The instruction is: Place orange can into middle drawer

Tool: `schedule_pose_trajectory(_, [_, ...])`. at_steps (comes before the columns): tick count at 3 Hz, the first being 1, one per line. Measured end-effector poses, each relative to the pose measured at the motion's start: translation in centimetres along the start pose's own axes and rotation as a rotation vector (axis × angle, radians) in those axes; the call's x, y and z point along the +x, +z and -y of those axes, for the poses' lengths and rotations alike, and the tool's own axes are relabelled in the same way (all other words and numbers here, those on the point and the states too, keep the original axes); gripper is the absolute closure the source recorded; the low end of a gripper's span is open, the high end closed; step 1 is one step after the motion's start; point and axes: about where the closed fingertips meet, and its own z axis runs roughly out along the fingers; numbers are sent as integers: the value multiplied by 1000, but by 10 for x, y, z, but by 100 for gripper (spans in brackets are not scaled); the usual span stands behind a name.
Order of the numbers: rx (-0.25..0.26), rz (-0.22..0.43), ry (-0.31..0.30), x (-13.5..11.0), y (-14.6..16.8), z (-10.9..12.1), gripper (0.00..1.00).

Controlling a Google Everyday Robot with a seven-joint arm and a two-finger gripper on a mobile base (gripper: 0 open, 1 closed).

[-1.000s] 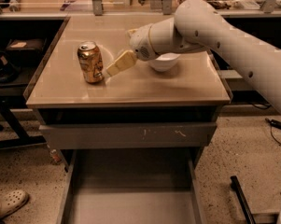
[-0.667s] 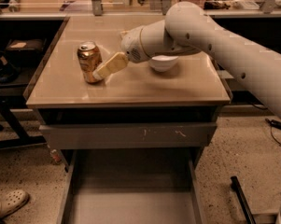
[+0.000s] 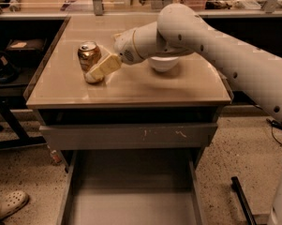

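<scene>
Step 1, grasp. Orange can (image 3: 88, 55) upright on table (image 3: 178, 86). My gripper (image 3: 100, 71) at its 4 o'clock, close against it; fingers apart, not clamped. Next: firm hold, lift, carry toward 6 o'clock into open middle drawer (image 3: 131, 205).

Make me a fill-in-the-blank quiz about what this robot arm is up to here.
1. The orange can rests on the table, not yet in the ____.
2. The gripper is at the ____, not at the white bowl.
3. The middle drawer below is pulled ____.
Missing words: drawer; can; open.
</scene>
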Motion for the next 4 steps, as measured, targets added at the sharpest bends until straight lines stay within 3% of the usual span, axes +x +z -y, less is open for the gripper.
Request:
schedule_pose_trajectory(1, [8,13,-1,-11,21,-7,0])
schedule_pose_trajectory(2, [36,17,-2,-30,42,-33,0])
schedule_pose_trajectory(3, [48,-12,30,-25,66,-102,0])
schedule_pose_trajectory(4, [48,-12,30,-25,66,-102,0])
